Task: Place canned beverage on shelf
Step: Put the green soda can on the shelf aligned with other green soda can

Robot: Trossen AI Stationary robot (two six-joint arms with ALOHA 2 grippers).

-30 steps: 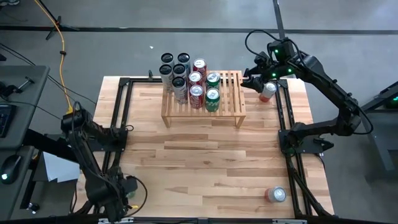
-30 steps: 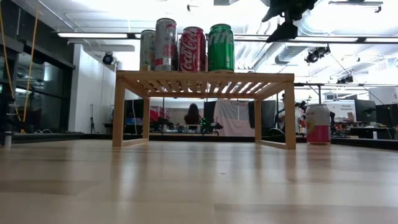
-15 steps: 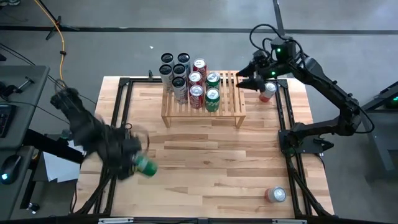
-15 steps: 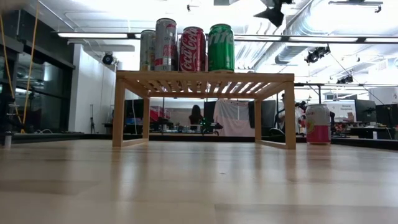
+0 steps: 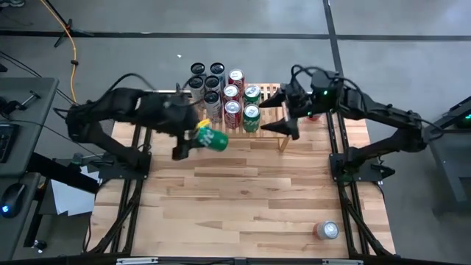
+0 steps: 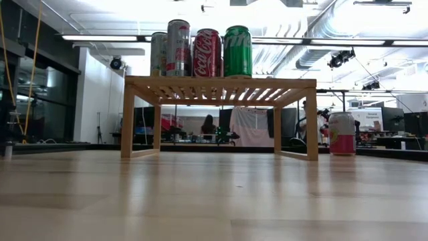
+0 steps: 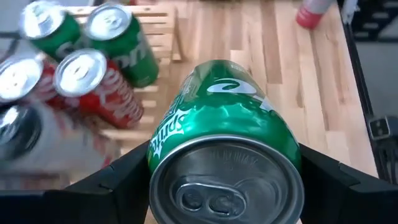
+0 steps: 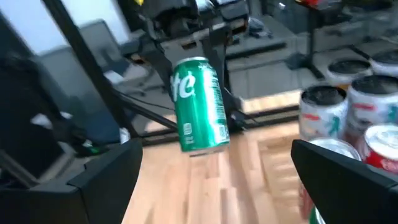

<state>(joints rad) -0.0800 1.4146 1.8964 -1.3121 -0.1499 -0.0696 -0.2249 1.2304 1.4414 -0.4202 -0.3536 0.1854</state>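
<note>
Since a second ago we see the left arm swing up from the table's near left corner to the shelf's left end, carrying a green can, while the right arm has come left from beside the pink can to hang over the shelf's right end

Largest first, the wooden table (image 5: 243,199) carries the shelf (image 5: 274,124), a low light-wood rack at its far middle, seen in the low view (image 6: 221,83) standing on two side legs. On its slatted top we count a cluster of upright cans (image 5: 224,94): dark and silver ones on the left, red ones in the middle, two green ones on the right, filling the left half and leaving the right slats bare

Our left gripper (image 5: 193,140) is clamped on the green can (image 5: 213,138), its fingers pressed against both sides of the body, as the left wrist view shows with the can (image 7: 227,155) lying between the two dark fingers (image 7: 124,180), lid toward the camera. It is held tilted just in front of the shelf's left part, off the table

Our right gripper (image 5: 283,116) holds nothing, its fingers spread wide over the shelf's right end

A pink can (image 6: 342,134) stands on the table just right of the shelf; another can (image 5: 326,230) sits near the near right corner
</note>
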